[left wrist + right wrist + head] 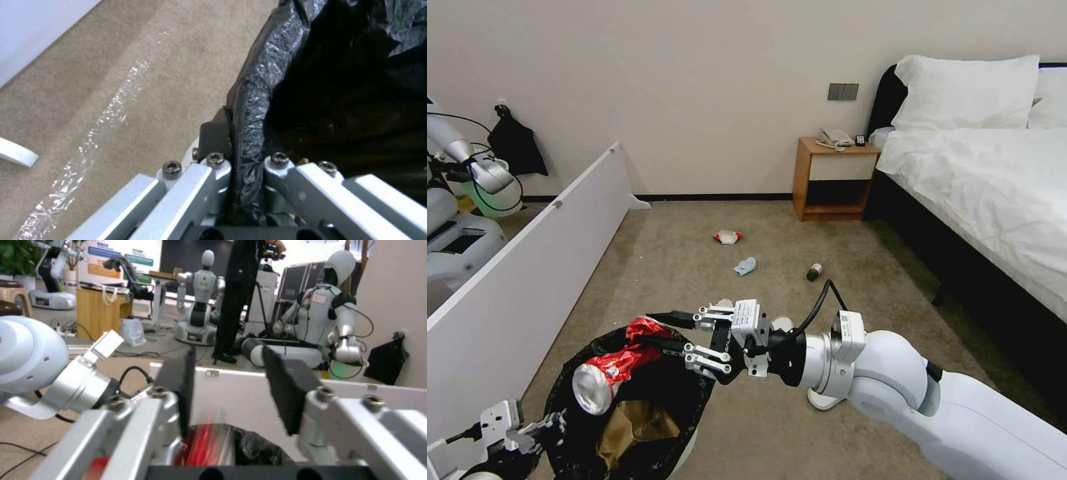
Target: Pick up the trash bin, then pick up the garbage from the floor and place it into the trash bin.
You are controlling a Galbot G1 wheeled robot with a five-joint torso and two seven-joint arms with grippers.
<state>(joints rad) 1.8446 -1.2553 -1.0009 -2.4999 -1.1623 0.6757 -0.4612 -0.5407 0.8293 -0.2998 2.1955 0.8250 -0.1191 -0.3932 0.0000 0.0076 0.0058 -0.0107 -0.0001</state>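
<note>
The trash bin (560, 407), lined with a black bag, hangs at the lower left with my left gripper (550, 423) shut on its rim; the left wrist view shows that gripper (244, 156) pinching the bag edge of the bin (338, 83). My right gripper (654, 330) is open just above the bin's mouth, and its pads (289, 390) stand wide apart. A crushed red can (610, 373) lies tilted in the mouth, free of the fingers, and shows blurred in the right wrist view (204, 446). A brown carton (637, 423) lies inside the bin. A red-white packet (728, 237), a pale-blue wad (746, 266) and a green bottle (814, 271) lie on the floor (680, 267).
A white slipper (824, 400) peeks out under my right arm. A long white panel (527, 267) fences the left side, with another robot (474, 173) behind it. A wooden nightstand (834, 177) stands at the wall and a bed (994, 187) fills the right.
</note>
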